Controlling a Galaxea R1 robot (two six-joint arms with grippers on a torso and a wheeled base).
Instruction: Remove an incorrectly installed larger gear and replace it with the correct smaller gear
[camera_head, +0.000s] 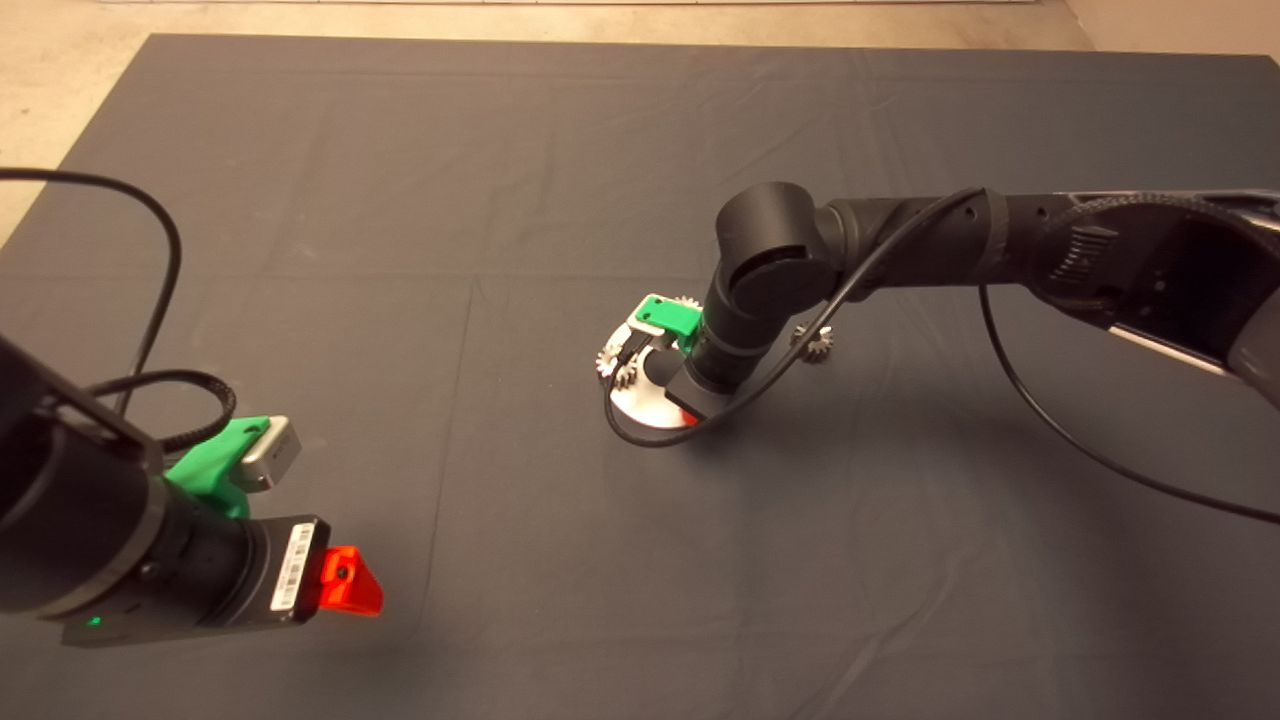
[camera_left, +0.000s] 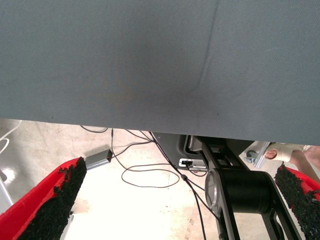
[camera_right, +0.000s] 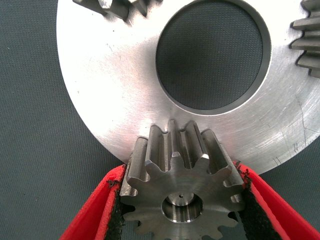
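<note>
In the right wrist view, my right gripper (camera_right: 182, 172) is shut on the larger gear (camera_right: 182, 185), a grey-silver gear with long teeth. Both black pads press its sides. The gear stands at the edge of a silver ring plate (camera_right: 110, 90) with a big round hole, and a pin shows in its central hole. In the head view the right wrist covers most of the plate (camera_head: 640, 410) and hides the held gear. The smaller gear (camera_head: 818, 345), dark with glinting teeth, lies on the mat just right of the arm. My left gripper (camera_head: 340, 580) is open and parked at the lower left.
Two paler small gears sit on the plate, one (camera_head: 610, 360) at its left rim and one (camera_head: 685, 300) at its far rim. A black cable (camera_head: 640, 438) loops from the right wrist over the plate's front. The left wrist view shows the mat's edge (camera_left: 150, 127) and floor cables.
</note>
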